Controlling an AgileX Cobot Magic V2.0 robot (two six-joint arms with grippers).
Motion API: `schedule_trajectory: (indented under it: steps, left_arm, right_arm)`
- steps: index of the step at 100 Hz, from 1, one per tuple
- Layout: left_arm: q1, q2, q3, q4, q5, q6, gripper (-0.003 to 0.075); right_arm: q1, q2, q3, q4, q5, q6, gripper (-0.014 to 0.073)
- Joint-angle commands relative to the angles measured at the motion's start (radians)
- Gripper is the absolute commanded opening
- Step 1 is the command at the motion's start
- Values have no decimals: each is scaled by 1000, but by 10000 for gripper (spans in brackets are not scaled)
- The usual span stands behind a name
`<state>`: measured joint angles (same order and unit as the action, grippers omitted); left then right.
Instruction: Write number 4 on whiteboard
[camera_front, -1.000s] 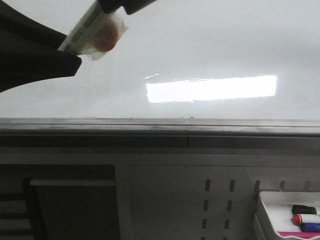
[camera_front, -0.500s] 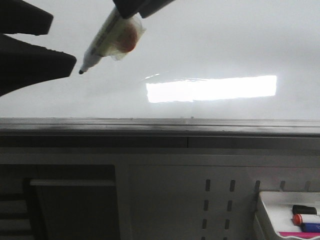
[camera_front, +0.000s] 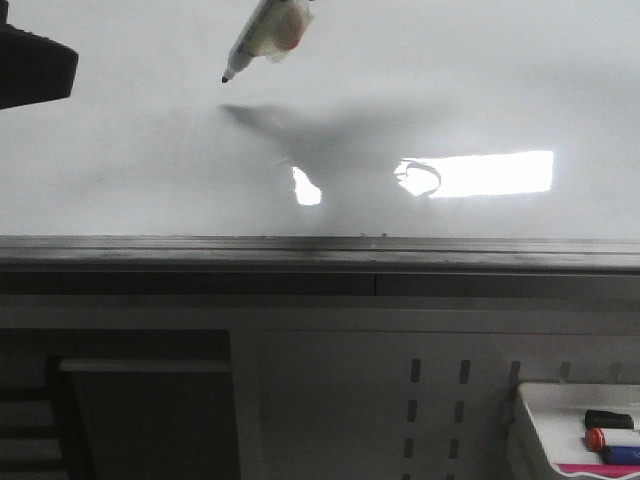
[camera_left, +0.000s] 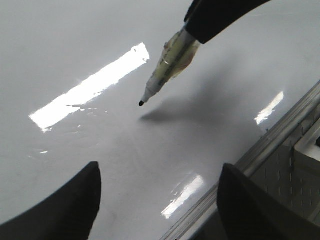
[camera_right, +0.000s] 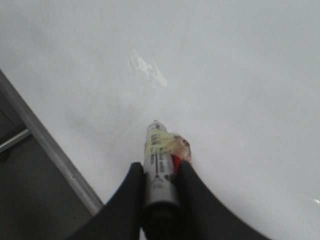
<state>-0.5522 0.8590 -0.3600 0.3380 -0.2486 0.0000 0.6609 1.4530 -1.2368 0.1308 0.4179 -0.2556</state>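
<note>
My left hand (camera_left: 157, 200) hangs released, fingers spread over the whiteboard (camera_front: 480, 80). Further out, my right hand (camera_right: 159, 197) is clamped on the marker (camera_front: 262, 35), its tip just off the board; no 4 visible on it.

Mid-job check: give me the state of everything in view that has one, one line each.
marker pen: uncapped, tip just off the board, held in the right gripper.
whiteboard: blank, no stroke drawn.
left gripper: jaws open, holding nothing.
tray markers: capped, lying in the white tray.
</note>
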Motion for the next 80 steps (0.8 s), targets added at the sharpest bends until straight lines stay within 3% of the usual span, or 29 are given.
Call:
schedule_trajectory:
  steps: [1, 32, 59, 80]
  left_arm:
    - [-2, -8, -24, -26, -63, -12, 459]
    - [-2, -8, -24, -26, -66, -12, 459]
    - [-2, -8, -24, -26, -72, -12, 459]
    - [-2, -8, -24, -26, -79, -12, 459]
  right_arm:
    - [-18, -3, -47, -13, -69, -10, -66]
    - [18, 10, 62, 25, -83, -8, -66]
    - [-89, -72, 64, 8, 45, -8, -66]
    - [-24, -76, 25, 12, -11, -64, -66]
